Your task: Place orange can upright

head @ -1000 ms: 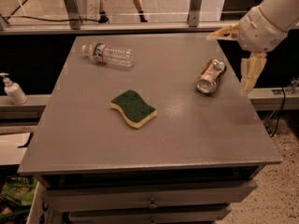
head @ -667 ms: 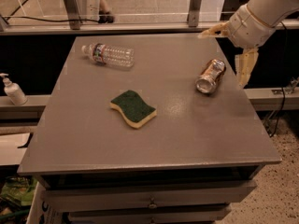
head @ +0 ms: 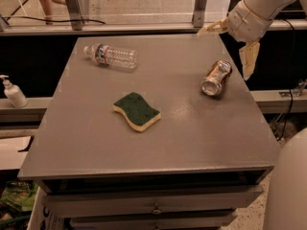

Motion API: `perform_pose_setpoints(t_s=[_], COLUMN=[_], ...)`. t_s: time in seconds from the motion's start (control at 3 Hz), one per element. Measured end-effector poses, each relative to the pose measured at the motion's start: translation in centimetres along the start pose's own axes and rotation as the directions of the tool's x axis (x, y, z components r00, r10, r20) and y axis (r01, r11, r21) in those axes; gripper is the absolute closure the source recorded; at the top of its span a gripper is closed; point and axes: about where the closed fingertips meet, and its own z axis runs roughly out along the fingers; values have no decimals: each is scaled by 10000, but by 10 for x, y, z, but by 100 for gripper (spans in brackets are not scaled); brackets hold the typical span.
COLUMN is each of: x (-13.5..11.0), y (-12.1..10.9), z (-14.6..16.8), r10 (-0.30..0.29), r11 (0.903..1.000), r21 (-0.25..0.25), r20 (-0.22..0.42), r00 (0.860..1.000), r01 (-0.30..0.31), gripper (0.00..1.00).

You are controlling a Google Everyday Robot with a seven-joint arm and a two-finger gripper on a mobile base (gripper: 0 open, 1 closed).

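Moving since a second ago: your hand (head: 231, 44) has drawn slightly left. Its lower finger, then alongside the orange can (head: 217, 77), now hangs by the can's far end. Everything on the counter (head: 144, 147) lies as it did.
Pump bottle (head: 12, 92): upright on a lower ledge off the counter's left side. You cannot tell its contents.
Water bottle (head: 111, 56): clear, on its side at the far left of the counter, cap pointing left. You cannot tell whether it holds anything.
Sponge (head: 136, 110): green face up, yellow beneath, near the middle, well apart from both bottle and can.
Orange can: on its side at the right of the counter, silver end toward the camera, not upright. Nothing touches it.
Hand: above the counter's far right corner, near the can, fingers spread wide and gripping nothing.
Drawers (head: 153, 207): shut under the counter, contents hidden.
Cut off: the arm (head: 268, 4) leaves the view at the top right. A white rounded body (head: 290, 186) is clipped at the lower right corner.
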Motion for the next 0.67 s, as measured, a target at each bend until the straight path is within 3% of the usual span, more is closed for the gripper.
perform_pose_setpoints(t_s=[0.33, 0.67], x=[20, 39], y=[0, 7], z=[5, 10], r10=[-1001, -1595], r11=[9946, 9860], r21=[-306, -570], r20=[-310, -506], r00=[9945, 9859], r01=[991, 1566], gripper=[0, 0])
